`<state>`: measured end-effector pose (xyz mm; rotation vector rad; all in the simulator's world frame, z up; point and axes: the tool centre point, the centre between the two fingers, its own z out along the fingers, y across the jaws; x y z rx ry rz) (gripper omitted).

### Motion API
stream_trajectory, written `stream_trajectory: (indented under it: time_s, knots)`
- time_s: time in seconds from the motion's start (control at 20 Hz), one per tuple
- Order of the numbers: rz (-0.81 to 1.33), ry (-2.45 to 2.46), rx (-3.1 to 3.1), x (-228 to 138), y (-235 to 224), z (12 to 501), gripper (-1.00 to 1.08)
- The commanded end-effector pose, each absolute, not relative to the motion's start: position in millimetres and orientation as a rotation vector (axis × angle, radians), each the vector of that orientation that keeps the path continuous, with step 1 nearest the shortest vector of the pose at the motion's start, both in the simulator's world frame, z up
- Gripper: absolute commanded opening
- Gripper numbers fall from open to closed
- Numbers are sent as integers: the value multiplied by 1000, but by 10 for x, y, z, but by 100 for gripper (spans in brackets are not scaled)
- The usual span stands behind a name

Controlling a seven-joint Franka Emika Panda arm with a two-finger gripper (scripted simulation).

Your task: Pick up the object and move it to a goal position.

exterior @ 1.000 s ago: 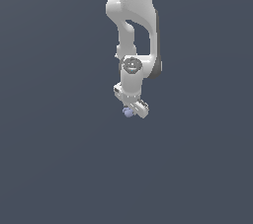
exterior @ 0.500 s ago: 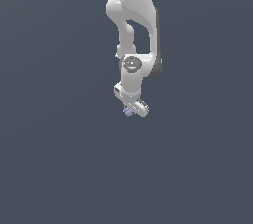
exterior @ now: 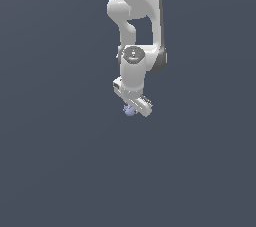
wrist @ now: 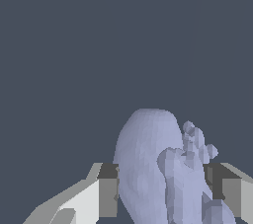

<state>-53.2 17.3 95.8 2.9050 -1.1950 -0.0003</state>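
Lavender-blue and lumpy, the object (wrist: 153,168) sat squarely between the two fingers (wrist: 108,191) of the gripper (wrist: 160,191) in the wrist view, and you could see why the hold looked sound: each dark pad pressed against a flank of the lump, one on either side, with no gap showing. The claw was narrowed onto the object, not gaping.

From the exterior view you had less to go on. The arm (exterior: 137,31) hung straight down from above, the gripper (exterior: 133,109) canted a little, and only a small pale nub of the object (exterior: 130,110) peeked out below the fingers (the rest was hidden by the hand itself). Nothing else stood around it; the background was plain dark grey in both views, so you could not have told from these pictures whether the lump was off the ground or resting on it.

My reading is that the grasp was made and the carrying part was in hand or about to be. No goal marker showed anywhere, so how far remained was not something you could judge. The bumpy side of the lump may have seated unevenly against one pad, which would be the thing to watch.
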Motion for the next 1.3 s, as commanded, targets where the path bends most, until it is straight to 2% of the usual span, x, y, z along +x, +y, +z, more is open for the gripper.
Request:
stream_trajectory:
  time_s: [0.0, 1.25]
  knots:
    - [1, -1195, 2905, -470, 160, 1163, -100]
    - [1, -1195, 2904, 304, 45, 3468, -100]
